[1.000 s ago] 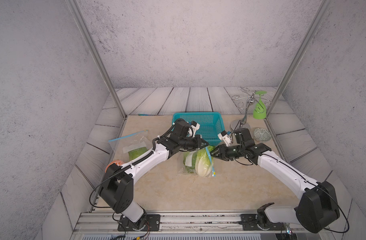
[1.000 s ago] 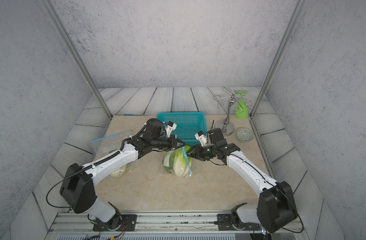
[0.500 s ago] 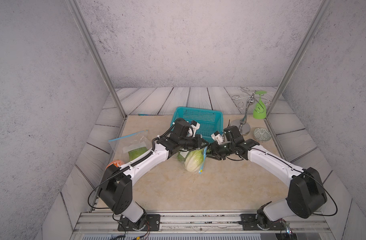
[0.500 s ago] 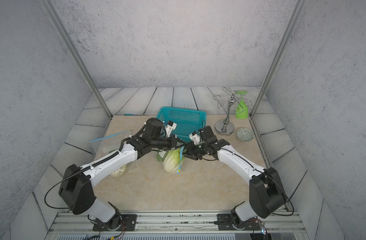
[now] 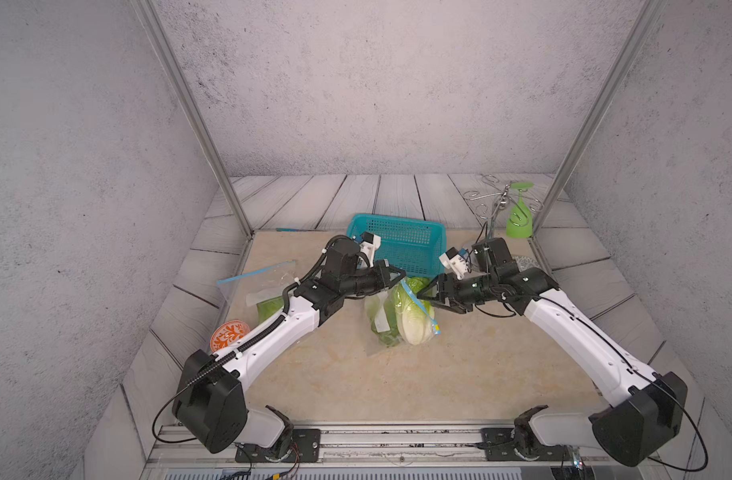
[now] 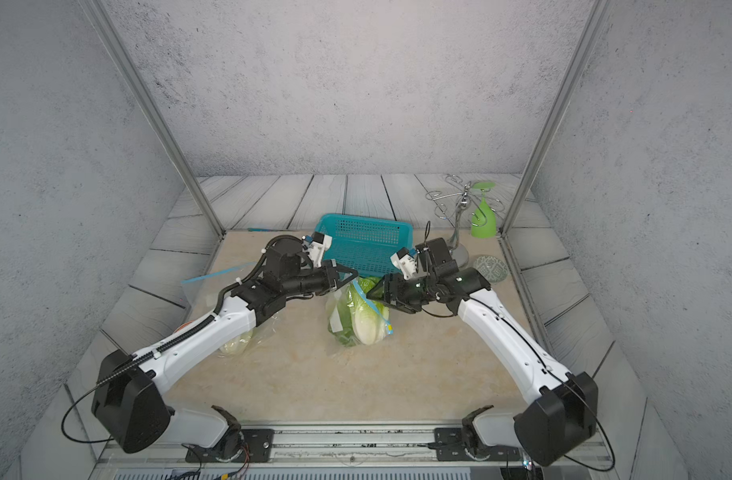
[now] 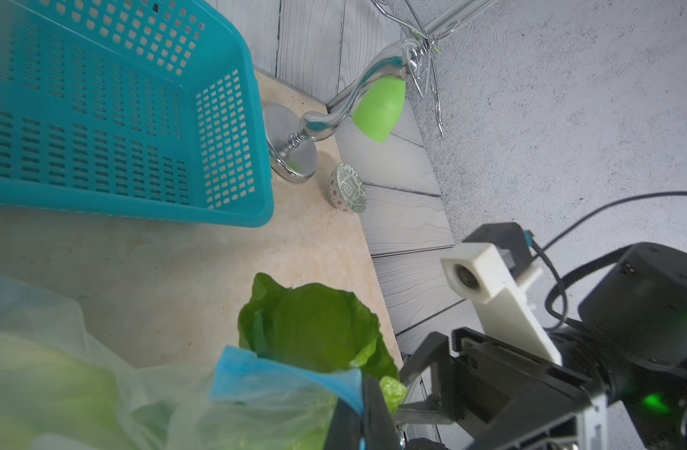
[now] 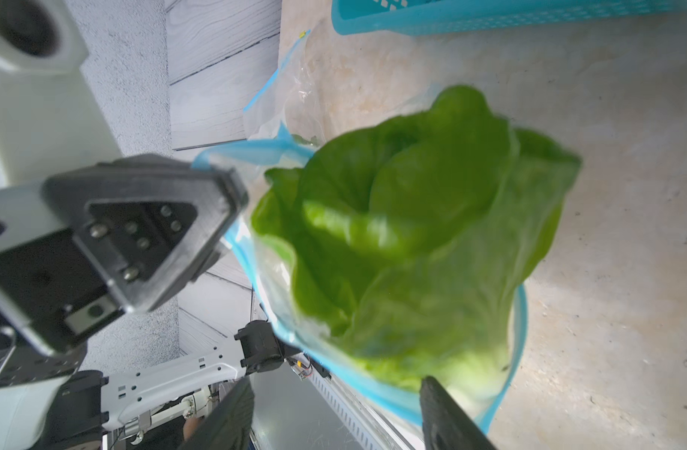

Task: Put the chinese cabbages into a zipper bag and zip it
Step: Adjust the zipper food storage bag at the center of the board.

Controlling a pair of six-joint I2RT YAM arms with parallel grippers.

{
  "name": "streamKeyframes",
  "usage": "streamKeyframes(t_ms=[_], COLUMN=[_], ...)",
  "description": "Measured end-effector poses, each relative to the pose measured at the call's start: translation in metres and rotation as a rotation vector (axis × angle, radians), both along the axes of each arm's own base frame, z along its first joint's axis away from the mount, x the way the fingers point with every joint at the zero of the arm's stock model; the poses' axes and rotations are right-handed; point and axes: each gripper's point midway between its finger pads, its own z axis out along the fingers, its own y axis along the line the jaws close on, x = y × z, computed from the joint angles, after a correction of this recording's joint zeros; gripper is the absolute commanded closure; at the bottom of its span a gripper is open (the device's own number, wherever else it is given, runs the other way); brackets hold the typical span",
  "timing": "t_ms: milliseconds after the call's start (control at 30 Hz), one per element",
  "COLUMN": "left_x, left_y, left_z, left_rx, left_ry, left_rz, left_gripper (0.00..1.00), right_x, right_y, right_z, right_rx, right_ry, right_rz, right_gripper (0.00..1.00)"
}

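Two robot arms meet over a beige table (image 5: 356, 386) with a partly filled zipper bag (image 5: 378, 322) between them. The left claw (image 5: 399, 275) is clenched on the bag's blue zip strip (image 5: 406, 289) at one corner of the mouth. It holds that corner up while the bag's bottom rests on the table.

The right claw (image 5: 430, 296) sits just beside the mouth on the opposite side, released. In the right wrist view its two dark fingers (image 8: 445, 415) stand wide apart, grasping nothing, and the blue rim passes close by one of them.

Two cabbages stand in the bag, bases low. A pale cabbage (image 5: 414, 322) shows a white stalk end, and a greener cabbage (image 5: 387, 330) presses against it on the side toward the left arm. Their leafy tops (image 8: 412, 233) poke through the unzipped mouth, just in front of a teal mesh basket (image 5: 401, 243).

A third cabbage (image 6: 235, 345) lies well apart beneath the left forearm. It shows through the clear plastic of a second zipper bag (image 5: 264, 282) lying flat on the table. An orange patterned dish (image 5: 228, 337) sits near the table's edge beside it.

In the far corner by the right arm stands a chrome glass rack (image 5: 497, 203) with a green upturned goblet (image 5: 519, 218) hanging from it. A small patterned bowl (image 6: 491, 268) sits nearby.
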Motion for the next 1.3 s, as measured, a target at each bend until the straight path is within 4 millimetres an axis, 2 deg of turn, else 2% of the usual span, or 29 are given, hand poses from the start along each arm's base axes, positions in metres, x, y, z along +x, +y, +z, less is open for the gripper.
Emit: streamKeyframes(t_ms=[133, 233, 300, 433, 500, 700, 833, 967, 1167, 1300], left_x=[0.006, 0.009, 0.01, 0.011, 0.012, 0.01, 0.008, 0.006, 0.006, 0.006], left_y=[-0.001, -0.002, -0.002, 0.0, 0.001, 0.0, 0.0, -0.001, -0.001, -0.001], left_z=[-0.011, -0.008, -0.005, -0.006, -0.006, -0.007, -0.006, -0.004, 0.0, 0.0], left_rx=[-0.003, -0.016, -0.024, -0.023, -0.022, -0.022, -0.021, -0.017, -0.016, -0.017], left_ry=[0.02, 0.012, 0.006, 0.008, 0.009, 0.016, 0.021, 0.02, 0.015, 0.016], left_rz=[0.023, 0.032, 0.033, 0.038, 0.039, 0.027, 0.015, 0.005, -0.003, -0.006], left_gripper=[1.0, 1.0, 1.0, 1.0, 1.0, 1.0, 1.0, 1.0, 1.0, 1.0], right_x=[-0.009, -0.013, -0.018, -0.029, -0.03, -0.021, -0.014, -0.004, -0.001, -0.001], right_y=[-0.011, -0.021, -0.029, -0.048, -0.051, -0.039, -0.032, -0.023, -0.009, -0.007], right_z=[0.0, -0.006, -0.02, -0.062, -0.077, -0.092, -0.092, -0.091, -0.093, -0.092], right_rx=[-0.042, -0.096, -0.138, -0.252, -0.275, -0.225, -0.198, -0.16, -0.106, -0.095], right_ry=[-0.014, -0.048, -0.085, -0.159, -0.191, -0.316, -0.382, -0.403, -0.38, -0.376], right_rz=[-0.011, -0.012, 0.003, 0.048, 0.079, 0.15, 0.17, 0.176, 0.195, 0.197], right_gripper=[0.32, 0.37, 0.4, 0.4, 0.4, 0.38, 0.42, 0.57, 0.67, 0.61])
